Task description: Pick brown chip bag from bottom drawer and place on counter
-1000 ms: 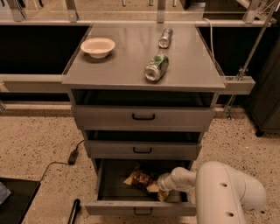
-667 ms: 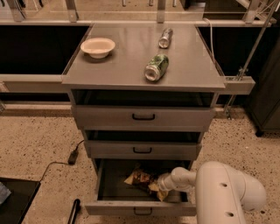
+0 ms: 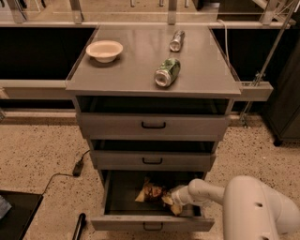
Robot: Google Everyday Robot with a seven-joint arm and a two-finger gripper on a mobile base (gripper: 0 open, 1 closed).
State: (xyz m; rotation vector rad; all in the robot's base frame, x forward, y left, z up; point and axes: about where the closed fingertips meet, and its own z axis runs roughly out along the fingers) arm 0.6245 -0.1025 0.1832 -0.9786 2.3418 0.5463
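One crinkly dark-brown chip bag (image 3: 151,192) being met by white gripper (image 3: 172,200) inside open grey metal bottom drawer (image 3: 152,222); grip state untellable. Risk: bag being dropped during lift, if held by corner only.

**A:** What sort of place is this?

**B:** A robot lab or test workshop, by the look of it. A plain grey metal cabinet (image 3: 152,126) with three drawers stands on a speckled stone floor (image 3: 37,154), and a black cable (image 3: 77,168) trails loose across it.

**A:** The bowl and cans suggest a kitchen.

**B:** They sit on a bare metal counter (image 3: 136,75): a bowl (image 3: 104,49) upright and a green can (image 3: 167,72) on its side, with metal legs (image 3: 76,10) of frames behind. A white robot arm (image 3: 206,192) reaches in, with its gripper (image 3: 172,200) down inside the open bottom drawer (image 3: 152,224), at the brown chip bag (image 3: 151,191).
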